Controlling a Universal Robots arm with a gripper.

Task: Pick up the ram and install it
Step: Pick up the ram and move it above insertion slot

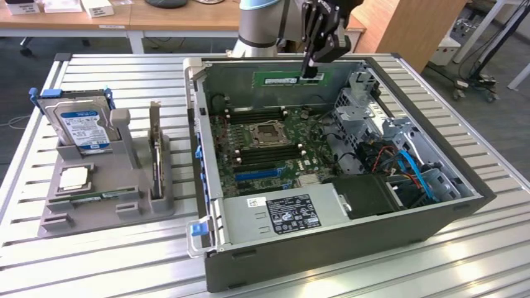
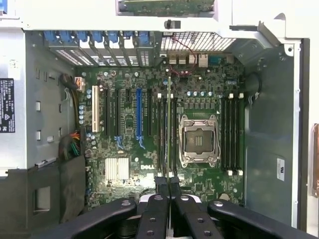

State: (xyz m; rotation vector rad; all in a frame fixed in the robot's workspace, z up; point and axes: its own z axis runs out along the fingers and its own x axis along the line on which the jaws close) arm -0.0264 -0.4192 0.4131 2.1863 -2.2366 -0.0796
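Gripper (image 1: 311, 71): closed on the ram, fingers pinching its flat faces at the upper edge, towards the exterior view's right end.
Ram (image 1: 280, 79): held on edge in the air, over the far side of the open case (image 1: 331, 248).
Below: the wrist view shows the ram edge-on, in line with the slots (image 2: 162, 139) beside the socket (image 2: 199, 140).
Handling: probably light, stiff, thin and fragile; best held by the faces near the top edge, keeping off the contacts.
Left: rack (image 1: 108, 205), well apart.
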